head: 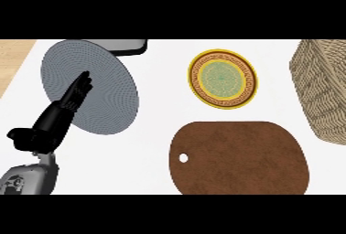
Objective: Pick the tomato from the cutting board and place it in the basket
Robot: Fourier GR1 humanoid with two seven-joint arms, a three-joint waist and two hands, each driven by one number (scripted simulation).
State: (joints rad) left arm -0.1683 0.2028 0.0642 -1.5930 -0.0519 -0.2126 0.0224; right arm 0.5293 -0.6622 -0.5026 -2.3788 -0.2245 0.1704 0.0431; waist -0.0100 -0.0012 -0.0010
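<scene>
Basket (323,89): right side cut by frame edge. Cutting board (238,157): lower edge cropped. Dark tray-like object (127,45), possibly a pan: mostly cut off at top. Grey mat (101,91): partly hidden behind left hand (57,116)

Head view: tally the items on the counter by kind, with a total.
Plates: 2 (grey plate, yellow-rimmed plate)
Cutting boards: 1 (brown cutting board)
Baskets: 1 (wicker basket)
Dark objects cut off at top: 1 (dark object)
Tomatoes: 0 visible
Total: 5

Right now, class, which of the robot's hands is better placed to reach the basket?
Cannot say for sure: only the left hand shows, open at far left over the grey plate. The basket is far right, favouring the unseen right hand.
</scene>
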